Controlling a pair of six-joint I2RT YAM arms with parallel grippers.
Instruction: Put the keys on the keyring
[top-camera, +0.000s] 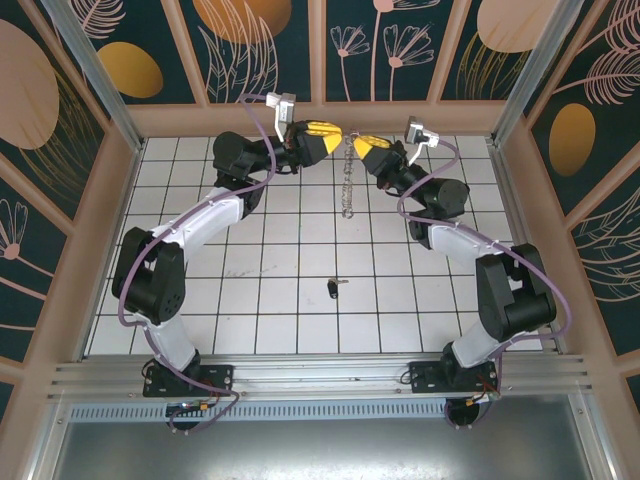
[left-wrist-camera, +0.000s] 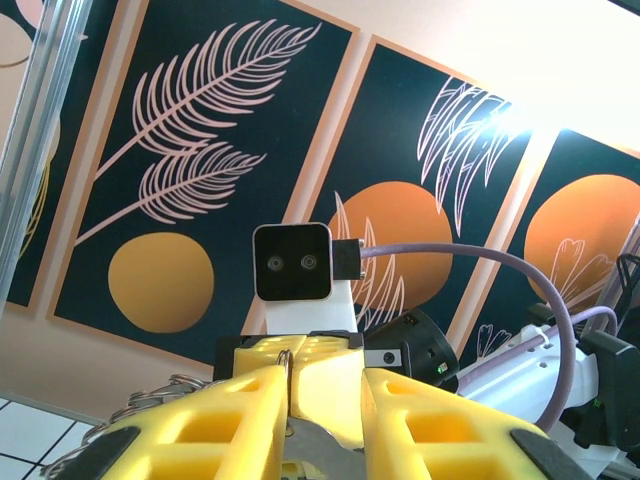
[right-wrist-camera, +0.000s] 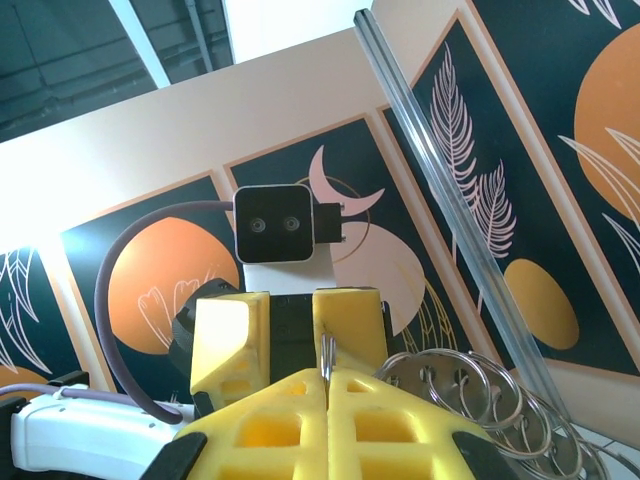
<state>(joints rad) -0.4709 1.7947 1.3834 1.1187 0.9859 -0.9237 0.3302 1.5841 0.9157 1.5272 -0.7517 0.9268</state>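
Between left tool, right tool — keyring hanging; key on tiles.

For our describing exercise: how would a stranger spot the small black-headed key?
Look at the white tiled table. Near its front centre lies a tiny black-headed, silver-bladed key. Unlike the chain of metal rings farther back, it lies alone.

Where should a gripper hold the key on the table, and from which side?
Probably by its black head, from straight above. The key lies flat on the table, away from other things, and the head looks broader than the short silver blade.
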